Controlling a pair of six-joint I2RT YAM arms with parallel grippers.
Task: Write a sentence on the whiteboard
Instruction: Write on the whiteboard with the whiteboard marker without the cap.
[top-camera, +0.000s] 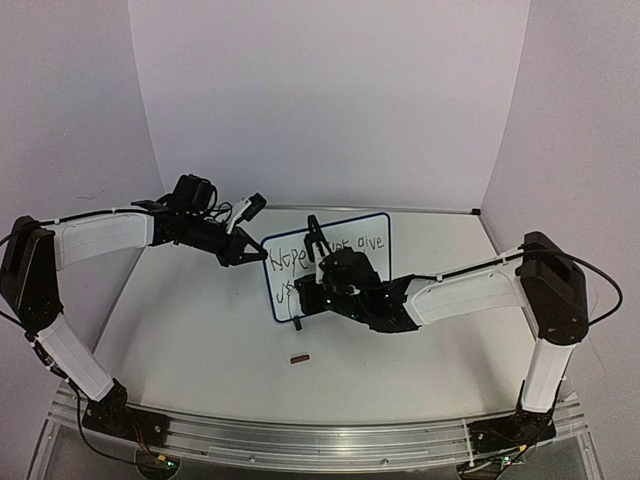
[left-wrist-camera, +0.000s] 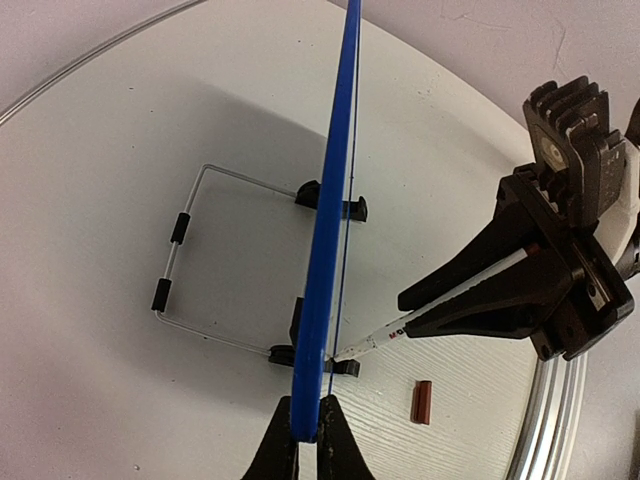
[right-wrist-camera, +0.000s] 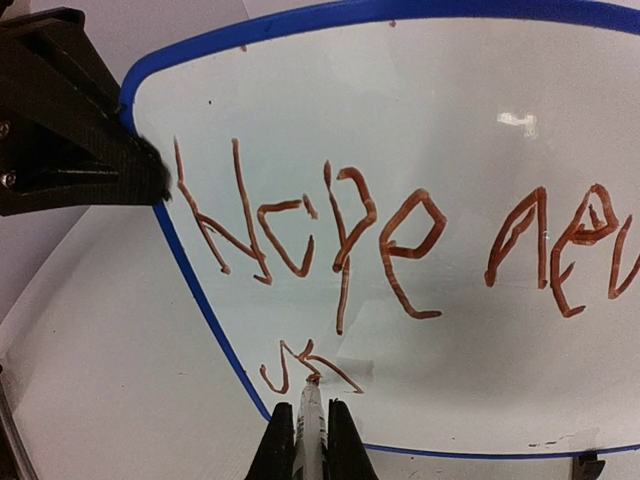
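The whiteboard (top-camera: 372, 262) stands upright on small black feet, its blue frame seen edge-on in the left wrist view (left-wrist-camera: 335, 190). My left gripper (top-camera: 250, 255) is shut on the frame's left edge (left-wrist-camera: 307, 440). The sentence (right-wrist-camera: 300, 230) is in reddish-brown ink: "Nope nev…" fills the top line in the right wrist view, and "give" shows further right from above. My right gripper (right-wrist-camera: 310, 440) is shut on a white marker (right-wrist-camera: 311, 415). The marker tip touches the board at the first strokes of a second line (right-wrist-camera: 300, 365), near the lower left corner (top-camera: 290, 290).
A small red-brown marker cap (top-camera: 298, 358) lies on the table in front of the board, also in the left wrist view (left-wrist-camera: 423, 401). A wire stand (left-wrist-camera: 190, 260) props the board from behind. The table's metal rail (top-camera: 320, 435) runs along the near edge.
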